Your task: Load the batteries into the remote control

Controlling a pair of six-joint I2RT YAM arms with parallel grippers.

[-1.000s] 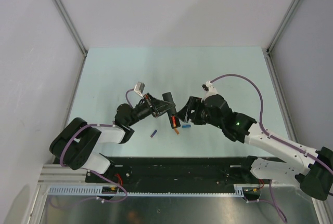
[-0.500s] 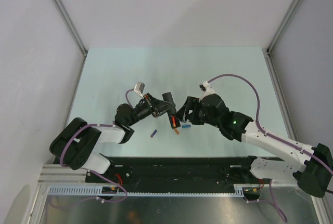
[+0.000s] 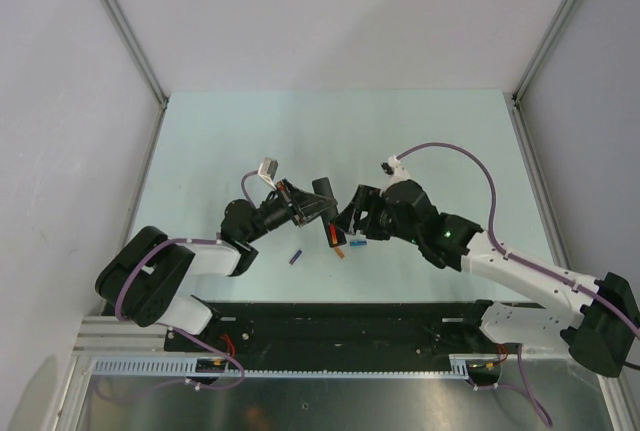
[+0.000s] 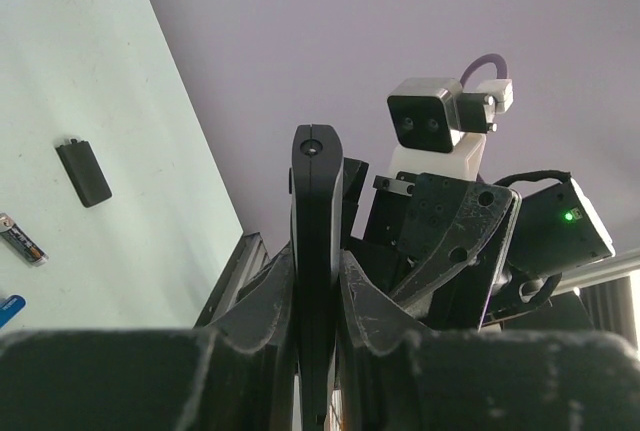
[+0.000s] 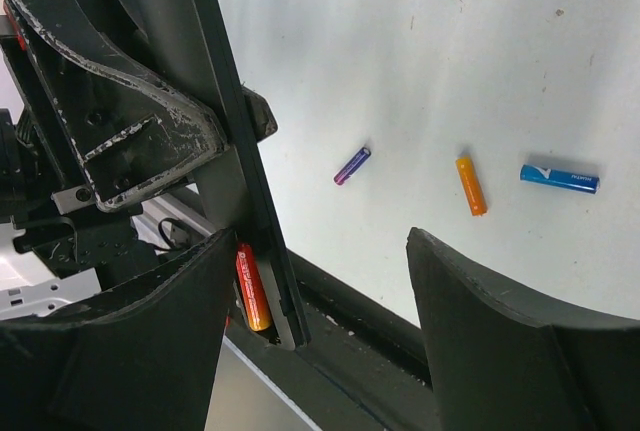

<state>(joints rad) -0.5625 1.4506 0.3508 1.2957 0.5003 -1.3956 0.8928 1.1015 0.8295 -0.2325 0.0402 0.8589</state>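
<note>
My left gripper is shut on the remote control, a slim black bar held edge-on above the table; in the left wrist view the bar stands clamped between both fingers. One orange-red battery sits in the recess at the bar's lower end; it also shows in the top view. A second orange battery lies on the table. My right gripper is open, one finger right beside the loaded battery, and holds nothing.
A blue battery and a purple-blue one lie on the pale green table near the orange one. A small dark grey piece lies further out. The black rail runs along the near edge.
My right arm has crept slightly left, closer to the remote. The left gripper and the remote have stayed put.
</note>
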